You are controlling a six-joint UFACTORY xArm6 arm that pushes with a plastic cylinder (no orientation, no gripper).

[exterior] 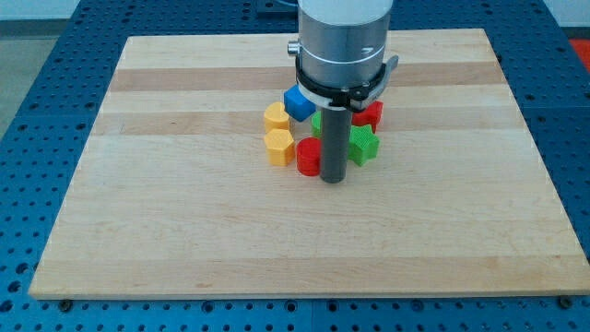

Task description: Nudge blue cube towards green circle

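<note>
Blue cube (pixel 297 101): sits just above the centre of the frame, at the upper edge of a tight cluster of blocks, tilted corner-on, partly under the arm's grey housing (pixel 343 41).

Green circle (pixel 316 123): only a sliver shows, right of the blue cube and just below it, mostly hidden behind the rod; its shape cannot be confirmed from what is visible.

Yellow blocks, two: one (pixel 276 116) just left of the blue cube and touching or nearly touching it; a second, hexagonal one (pixel 279 146), directly below the first.

Red cylinder (pixel 308 157): lower part of the cluster, right of the lower yellow block, pressed against the rod's left side.

Green star (pixel 363 144): right of the rod, close beside it.

Red block (pixel 371 114): above the green star, partly covered by the housing; shape unclear.

My tip (pixel 333 180): end of the dark rod, resting on the surface at the cluster's lower edge, between the red cylinder and the green star, below the blue cube and apart from it.

Pincer: none fitted; the arm ends in the plain rod, so no spread or pressed state applies.

Surface (pixel 184 212): pale wooden board filling most of the frame, on a blue perforated base (pixel 37 55).
</note>
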